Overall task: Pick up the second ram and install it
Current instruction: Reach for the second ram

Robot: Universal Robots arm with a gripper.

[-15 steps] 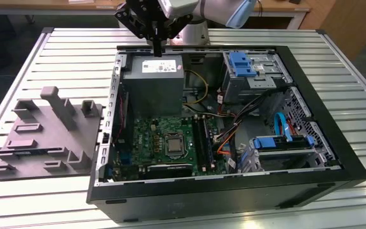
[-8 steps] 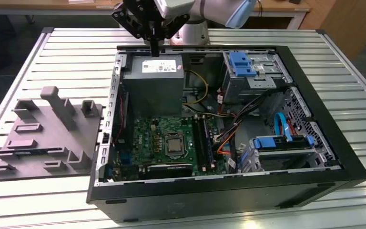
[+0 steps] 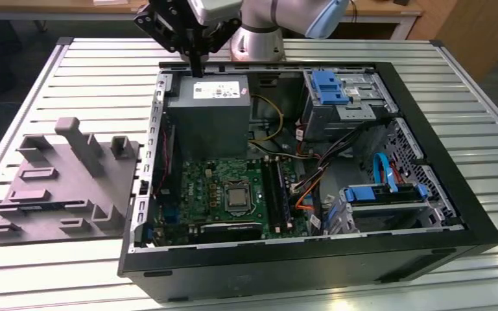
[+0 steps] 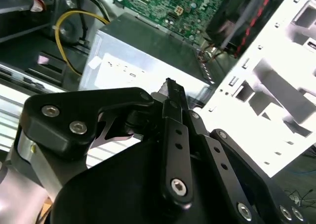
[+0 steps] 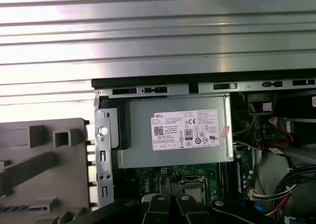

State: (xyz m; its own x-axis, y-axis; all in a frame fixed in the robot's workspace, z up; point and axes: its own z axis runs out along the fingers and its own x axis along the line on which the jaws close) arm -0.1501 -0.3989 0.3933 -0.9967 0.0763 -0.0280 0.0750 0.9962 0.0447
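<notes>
Open above motherboard (image 3: 205,188); hemmed by power supply (image 3: 207,116), drive cage (image 3: 344,97), loose cables (image 3: 327,152); grey fixture (image 3: 63,178) beside case (image 3: 318,262).

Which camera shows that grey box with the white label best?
The first wrist view: the power supply faces it squarely, label whole. The exterior view shows it obliquely; the second wrist view, one slanted part.

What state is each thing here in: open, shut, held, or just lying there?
Computer case: lying on its side, side panel off, open.
Gripper: fingers shut, holding nothing, above the power supply.
Second ram: lying in the grey holder, not yet picked up.
</notes>
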